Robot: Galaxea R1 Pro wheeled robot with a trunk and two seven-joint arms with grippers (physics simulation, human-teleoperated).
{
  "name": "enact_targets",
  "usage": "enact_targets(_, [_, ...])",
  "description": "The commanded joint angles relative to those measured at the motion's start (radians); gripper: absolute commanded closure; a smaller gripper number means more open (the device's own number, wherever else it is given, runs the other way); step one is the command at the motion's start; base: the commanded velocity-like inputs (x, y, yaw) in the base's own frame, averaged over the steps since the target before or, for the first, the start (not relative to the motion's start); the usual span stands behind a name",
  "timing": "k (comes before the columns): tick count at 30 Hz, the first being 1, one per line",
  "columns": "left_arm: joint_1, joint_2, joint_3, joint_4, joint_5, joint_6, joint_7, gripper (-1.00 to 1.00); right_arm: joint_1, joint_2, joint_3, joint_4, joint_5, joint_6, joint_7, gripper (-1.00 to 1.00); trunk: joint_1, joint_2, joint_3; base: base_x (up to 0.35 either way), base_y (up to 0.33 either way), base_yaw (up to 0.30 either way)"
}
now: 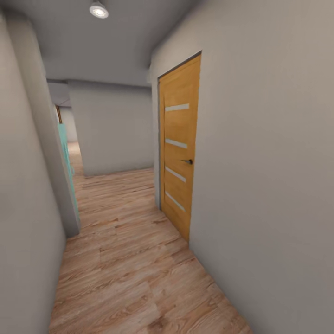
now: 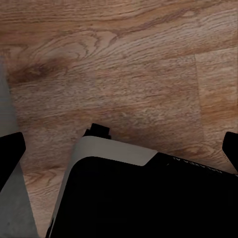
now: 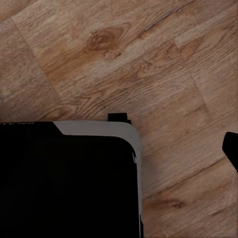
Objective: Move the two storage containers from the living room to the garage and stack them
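Note:
The two storage containers are out of view. I face a narrow corridor with a light wood-plank floor. In the left wrist view my left gripper is open: its black fingertips stand far apart at the picture's edges, with nothing between them but planks and my own black-and-grey base. In the right wrist view my right gripper also looks open and holds nothing. One dark fingertip shows at the edge, and the other is lost against my dark base.
An orange-wood door with pale stripes and a dark handle stands shut in the right wall. A grey wall corner juts in at left, with a teal panel behind it. The corridor runs ahead and bends left.

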Motion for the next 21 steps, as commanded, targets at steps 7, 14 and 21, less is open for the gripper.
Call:
enact_targets(7, [-0.001, 0.001, -0.008, 0.001, 0.008, -0.001, 0.003, -1.00, -0.001, -0.001, 0.008, 0.003, -0.010, -0.004, 0.003, -1.00, 0.001, -0.001, -0.001, 0.286, 0.000, 0.228])
enact_targets(14, [-0.001, 0.001, -0.009, 0.001, 0.008, -0.001, 0.003, -1.00, -0.001, -0.001, 0.000, 0.004, -0.013, -0.006, 0.003, -1.00, 0.001, -0.001, -0.001, 0.317, 0.000, 0.207])
enact_targets(21, [-0.001, 0.001, -0.008, 0.001, 0.008, -0.001, 0.003, -1.00, -0.001, -0.002, -0.004, 0.004, -0.015, -0.007, 0.003, -1.00, 0.001, -0.001, -0.001, 0.320, 0.000, 0.232])
